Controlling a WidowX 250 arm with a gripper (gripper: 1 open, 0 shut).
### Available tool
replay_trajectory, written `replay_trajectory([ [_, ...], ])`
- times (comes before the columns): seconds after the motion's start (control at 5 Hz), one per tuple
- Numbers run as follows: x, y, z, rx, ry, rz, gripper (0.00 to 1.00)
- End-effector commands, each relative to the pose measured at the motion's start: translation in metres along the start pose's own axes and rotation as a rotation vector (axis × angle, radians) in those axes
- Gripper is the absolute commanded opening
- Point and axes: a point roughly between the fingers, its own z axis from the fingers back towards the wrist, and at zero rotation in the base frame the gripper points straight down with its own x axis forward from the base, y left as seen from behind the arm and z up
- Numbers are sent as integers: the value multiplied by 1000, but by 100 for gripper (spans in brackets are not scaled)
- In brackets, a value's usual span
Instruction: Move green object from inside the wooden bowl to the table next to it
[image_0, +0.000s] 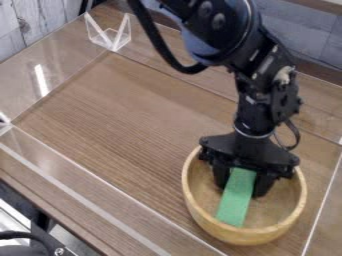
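The wooden bowl (201, 205) sits at the near right of the table (120, 110). Inside it lies the green object (235, 205), a flat bright green block running from the bowl's middle toward its near rim. My gripper (245, 178) points straight down and has reached into the bowl over the block's far end. Its dark fingers (214, 170) stand one on each side of the block with no gaps showing, so it looks closed on the block. The block's far end is partly hidden behind the gripper.
Low clear acrylic walls (40, 80) edge the table, and the right wall (334, 170) runs close to the bowl. A clear bracket (107, 35) stands at the far wall. Bare wood lies left of the bowl.
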Motion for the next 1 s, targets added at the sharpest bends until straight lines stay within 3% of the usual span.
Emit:
replay_trajectory([
  [0.0,-1,-9,0,2,-3,56,0],
  [0.2,-8,-21,6,4,0,109,0],
  [0.6,-9,-17,23,-13,24,-12,0],
  [0.8,-4,3,33,-21,32,-71,0],
])
